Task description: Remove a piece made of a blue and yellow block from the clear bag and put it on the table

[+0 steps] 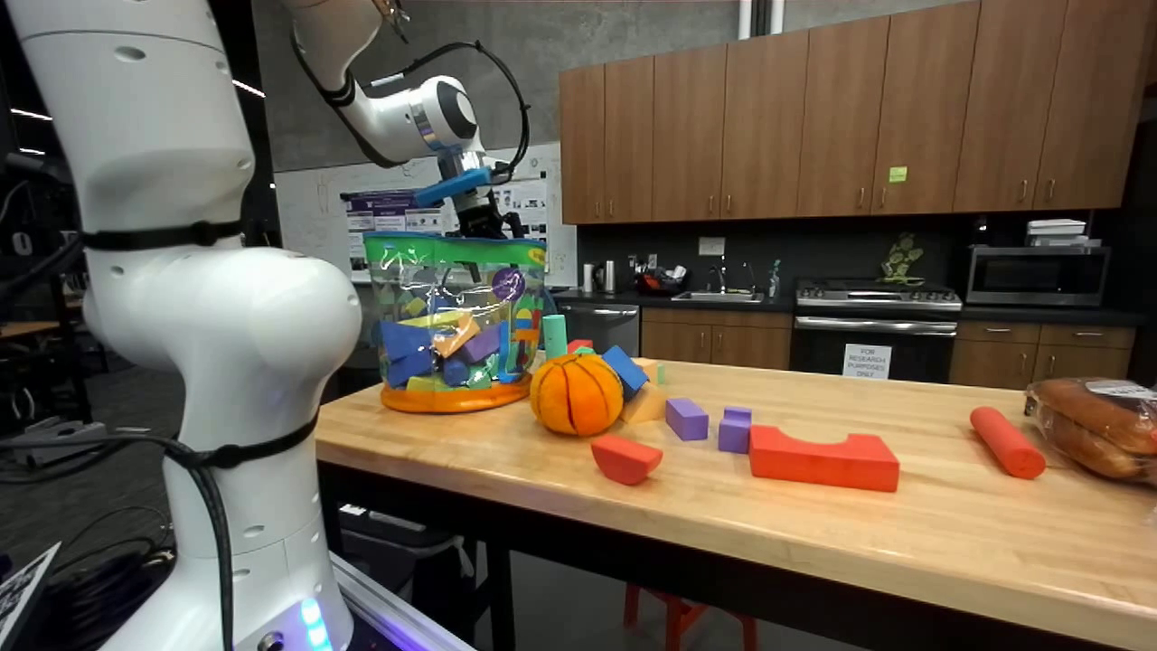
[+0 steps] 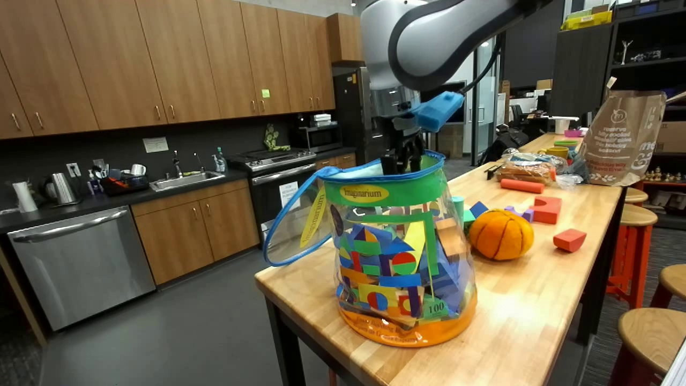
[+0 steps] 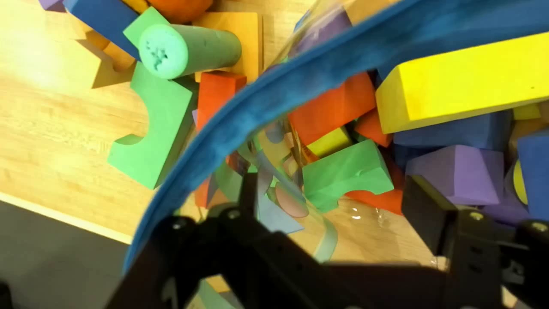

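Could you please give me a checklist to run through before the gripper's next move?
1. Clear bag standing on the table: ok.
2. Bag open at the top: ok; its flap hangs outside.
3. Gripper open: ok; jaws apart, holding nothing.
4. Gripper within the bag's opening: ok.
5. Gripper free of the blue rim: cannot tell.
6. Piece identified: cannot tell; a yellow block lies over a blue block, but whether they are joined is unclear.

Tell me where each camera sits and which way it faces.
Wrist view: above the clear bag, facing down on blocks; open gripper shows.
An exterior view: near the base, facing across the table; base, arm, gripper show.
An exterior view: off the table's bag end, facing along it; arm and gripper, no base.
Both exterior views share table, bag, orange ball.
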`<state>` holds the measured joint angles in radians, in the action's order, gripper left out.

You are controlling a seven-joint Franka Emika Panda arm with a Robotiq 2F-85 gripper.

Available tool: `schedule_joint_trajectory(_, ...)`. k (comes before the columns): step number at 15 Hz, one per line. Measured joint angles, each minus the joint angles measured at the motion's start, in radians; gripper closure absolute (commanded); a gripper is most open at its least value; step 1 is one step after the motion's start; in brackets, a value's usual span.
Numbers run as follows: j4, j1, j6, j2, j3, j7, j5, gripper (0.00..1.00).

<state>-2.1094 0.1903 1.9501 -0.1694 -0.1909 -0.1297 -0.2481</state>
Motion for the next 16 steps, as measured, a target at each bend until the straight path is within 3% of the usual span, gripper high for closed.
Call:
schedule_joint_trajectory(4, 0.035, 0.010, -0.056, -0.003, -0.033, 0.012, 0.003, 0.00)
schedule_joint_trajectory(16, 0.048, 0.042, -0.063, 0.108, -0.064, 0.133, 0.216, 0.00)
